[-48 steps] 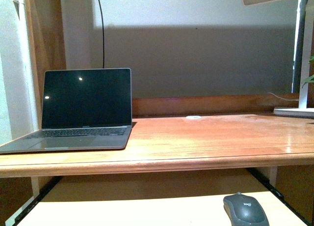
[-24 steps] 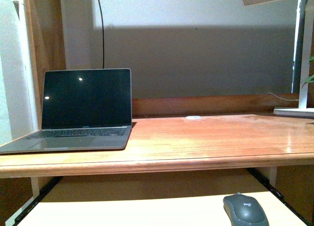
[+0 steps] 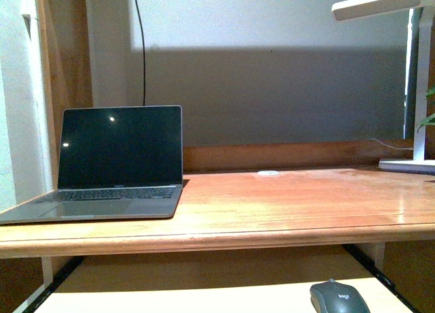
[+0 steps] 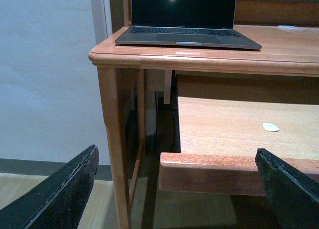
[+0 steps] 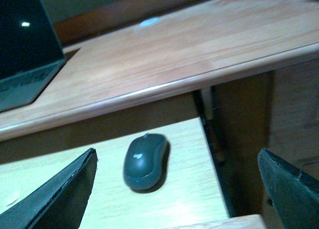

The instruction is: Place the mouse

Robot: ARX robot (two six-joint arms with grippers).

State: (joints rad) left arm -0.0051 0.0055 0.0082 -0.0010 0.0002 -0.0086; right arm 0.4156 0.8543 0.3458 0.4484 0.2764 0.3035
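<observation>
The dark grey mouse (image 3: 338, 299) lies on the pale pull-out shelf (image 3: 204, 303) under the wooden desk (image 3: 285, 211), at the lower right of the front view. In the right wrist view the mouse (image 5: 145, 160) lies on that shelf a short way ahead of my right gripper (image 5: 184, 191), which is open and empty, its dark fingers (image 5: 60, 196) spread wide. My left gripper (image 4: 179, 189) is open and empty, in front of the shelf's front edge (image 4: 214, 171) at the desk's left leg. Neither arm shows in the front view.
An open laptop (image 3: 112, 167) stands on the desk's left part. A white lamp (image 3: 408, 75) stands at the right, its base on the desk. A small white disc (image 3: 268, 172) lies at the desk's back; another (image 4: 270, 127) lies on the shelf.
The front view has shifted: desk, laptop and mouse sit lower in the picture than before. The mouse still lies on the shelf.
</observation>
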